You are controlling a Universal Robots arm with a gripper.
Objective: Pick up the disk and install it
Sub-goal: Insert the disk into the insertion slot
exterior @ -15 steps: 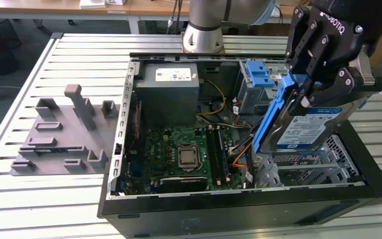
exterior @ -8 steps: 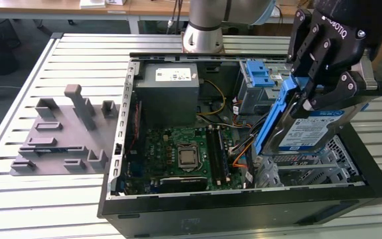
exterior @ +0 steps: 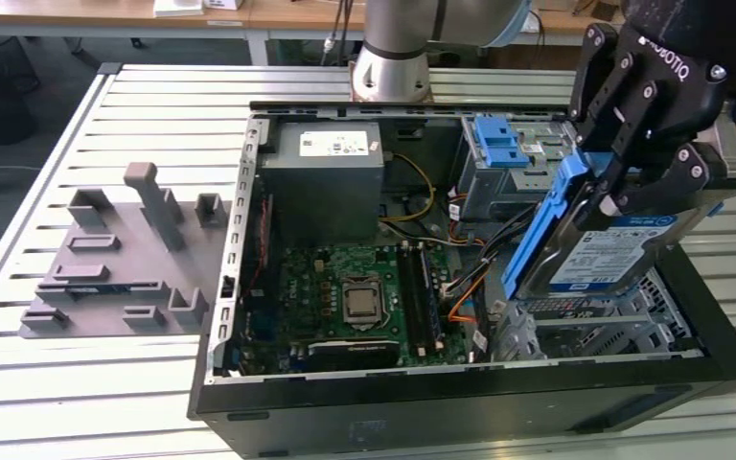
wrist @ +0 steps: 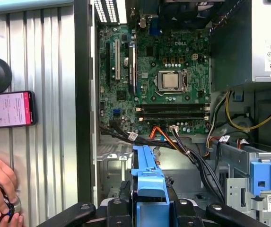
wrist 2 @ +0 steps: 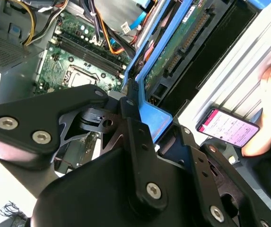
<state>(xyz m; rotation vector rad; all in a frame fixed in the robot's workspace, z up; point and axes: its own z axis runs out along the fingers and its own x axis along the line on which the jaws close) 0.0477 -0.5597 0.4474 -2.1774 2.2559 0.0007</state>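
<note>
Blue plastic frames the disk [exterior: 611, 259], which the hand [exterior: 650, 187] pinches at its upper end, holding it tilted on edge. Its lower end hangs close over the perforated metal bay [exterior: 598, 321] at the exterior view's right; touching or not, I cannot tell. The open computer case [exterior: 231, 287] holds the motherboard [exterior: 356, 297], a grey box [exterior: 330, 177] and a silver cage [exterior: 502, 158] with a blue latch. The case lies on the slatted worktop [exterior: 150, 105].
</note>
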